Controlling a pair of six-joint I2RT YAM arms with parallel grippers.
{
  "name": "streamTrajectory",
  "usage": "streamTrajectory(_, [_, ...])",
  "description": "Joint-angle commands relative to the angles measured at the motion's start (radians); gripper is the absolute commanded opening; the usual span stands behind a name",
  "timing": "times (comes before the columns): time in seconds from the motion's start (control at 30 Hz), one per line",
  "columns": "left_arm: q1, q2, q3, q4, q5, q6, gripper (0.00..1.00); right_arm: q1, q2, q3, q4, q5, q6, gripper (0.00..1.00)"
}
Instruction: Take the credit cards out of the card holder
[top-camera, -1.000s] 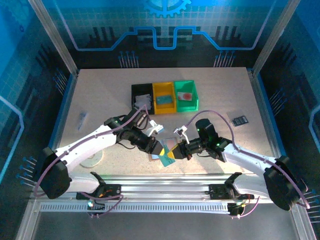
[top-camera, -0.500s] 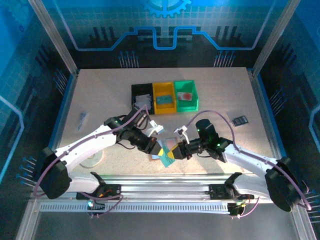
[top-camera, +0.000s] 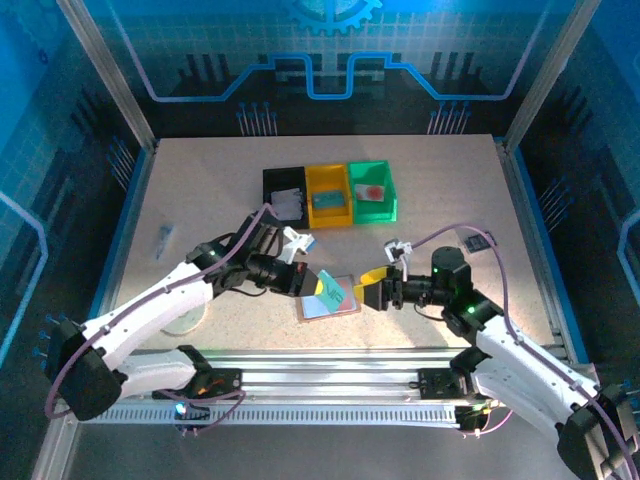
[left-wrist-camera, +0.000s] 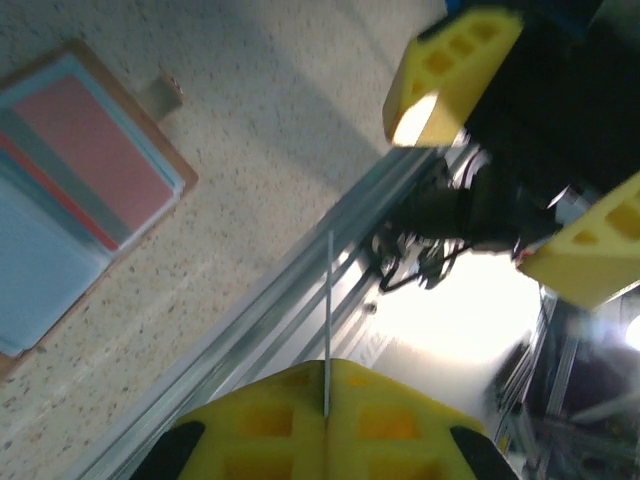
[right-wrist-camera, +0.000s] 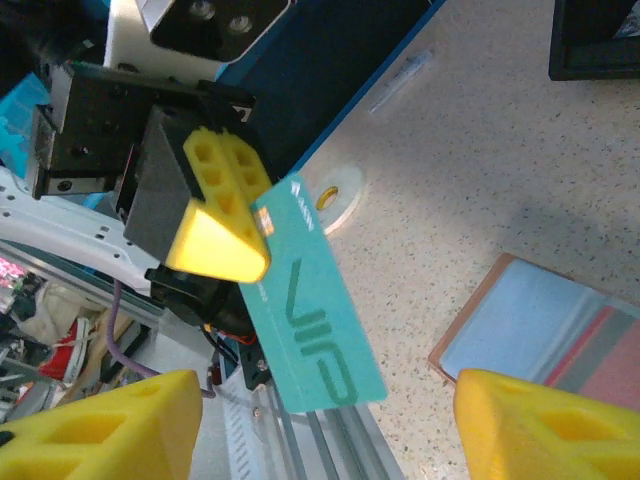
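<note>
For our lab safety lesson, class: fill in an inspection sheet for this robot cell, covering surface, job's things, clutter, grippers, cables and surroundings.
Surface: speckled beige table, no spills seen.
Job's things: card holder lies open on the table; teal card is out of it; reddish card sits inside it.
Clutter: black bin, yellow bin and green bin at the back; white ring near the left arm.
Grippers: left gripper shut on the teal card; right gripper open, empty.
Cables: purple cable loops over the right arm.
Surroundings: blue enclosure wall; metal rail at the near edge.
</note>
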Motion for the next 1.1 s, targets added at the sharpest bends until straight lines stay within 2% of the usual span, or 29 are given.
streamTrajectory(0.0, [-0.006, -0.047, -0.076, 0.167, -0.087, -0.167, 0.00, -0.011, -0.020, -0.052, 0.123, 0.027, 0.089, 0.69])
streamTrajectory(0.23, [-0.015, -0.069, -0.200, 0.408, -0.134, -0.321, 0.00, 0.000, 0.050, -0.169, 0.460, 0.054, 0.269, 0.67])
streamTrajectory(0.5, [-0.038, -0.061, -0.284, 0.615, -0.156, -0.419, 0.00, 0.086, 0.150, -0.166, 0.518, 0.133, 0.248, 0.62])
streamTrajectory(0.73, [-0.061, -0.044, -0.299, 0.659, -0.185, -0.440, 0.00, 0.101, 0.228, -0.160, 0.562, 0.149, 0.254, 0.58])
streamTrajectory(0.87, [-0.067, -0.045, -0.300, 0.660, -0.200, -0.439, 0.00, 0.102, 0.247, -0.158, 0.588, 0.150, 0.259, 0.50])
streamTrajectory(1.07, [-0.066, -0.080, -0.302, 0.624, -0.232, -0.422, 0.00, 0.103, 0.215, -0.158, 0.527, 0.172, 0.234, 0.52])
